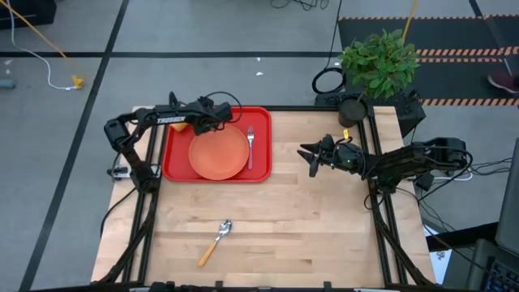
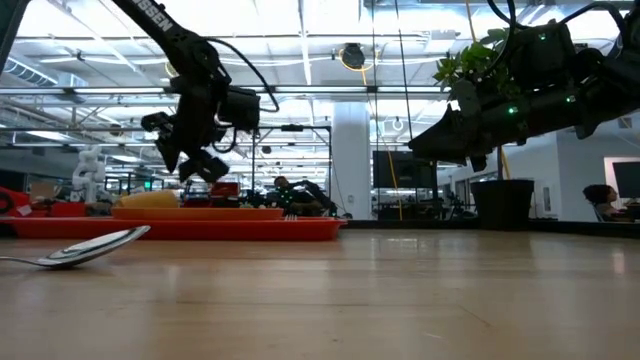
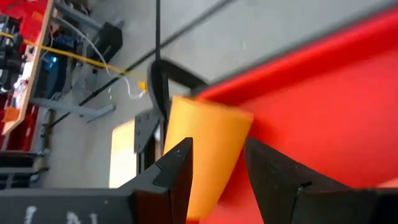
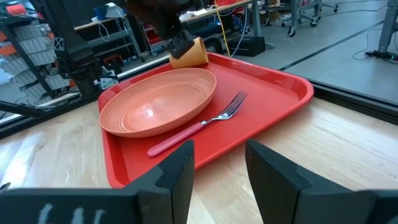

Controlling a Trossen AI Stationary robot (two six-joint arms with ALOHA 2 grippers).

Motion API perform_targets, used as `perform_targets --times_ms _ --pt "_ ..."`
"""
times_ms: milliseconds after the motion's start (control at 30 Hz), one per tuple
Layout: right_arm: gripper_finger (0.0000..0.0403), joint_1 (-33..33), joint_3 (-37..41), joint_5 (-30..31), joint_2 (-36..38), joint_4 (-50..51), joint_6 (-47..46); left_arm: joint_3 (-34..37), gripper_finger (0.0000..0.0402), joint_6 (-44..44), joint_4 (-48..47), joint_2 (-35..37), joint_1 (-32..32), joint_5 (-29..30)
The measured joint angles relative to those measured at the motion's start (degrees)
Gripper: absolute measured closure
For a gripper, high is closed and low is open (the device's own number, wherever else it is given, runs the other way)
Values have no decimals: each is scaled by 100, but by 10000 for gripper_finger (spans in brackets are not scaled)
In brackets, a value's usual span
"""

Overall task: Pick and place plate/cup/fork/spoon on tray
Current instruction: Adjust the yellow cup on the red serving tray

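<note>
Wooden table (image 1: 324,219): plate (image 1: 219,154), fork (image 1: 250,146) on tray (image 1: 174,162). Left hand (image 1: 212,119) closed around cup (image 3: 202,149), gripping. Right hand (image 1: 310,154) open, idle. Spoon (image 1: 216,241) next.

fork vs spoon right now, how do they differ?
The fork lies on the red tray beside the plate; the spoon lies on the bare table, off the tray. The fork's handle is pink-red, the spoon's orange. Both lie flat, ungripped, with silver metal heads.
</note>
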State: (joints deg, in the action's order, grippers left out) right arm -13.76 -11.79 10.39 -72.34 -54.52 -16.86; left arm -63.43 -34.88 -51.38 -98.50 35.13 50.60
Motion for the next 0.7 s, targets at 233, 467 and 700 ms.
perform_targets --times_ms 233,467,700 --pt "266 0 0 0 0 -34 -16 -1 254 592 1188 -20 487 83" --pt "266 0 -2 -1 0 -29 -6 4 254 670 1250 -175 1065 -109" --pt "266 0 -2 -2 0 -24 -2 4 254 787 1159 -173 1182 -132"
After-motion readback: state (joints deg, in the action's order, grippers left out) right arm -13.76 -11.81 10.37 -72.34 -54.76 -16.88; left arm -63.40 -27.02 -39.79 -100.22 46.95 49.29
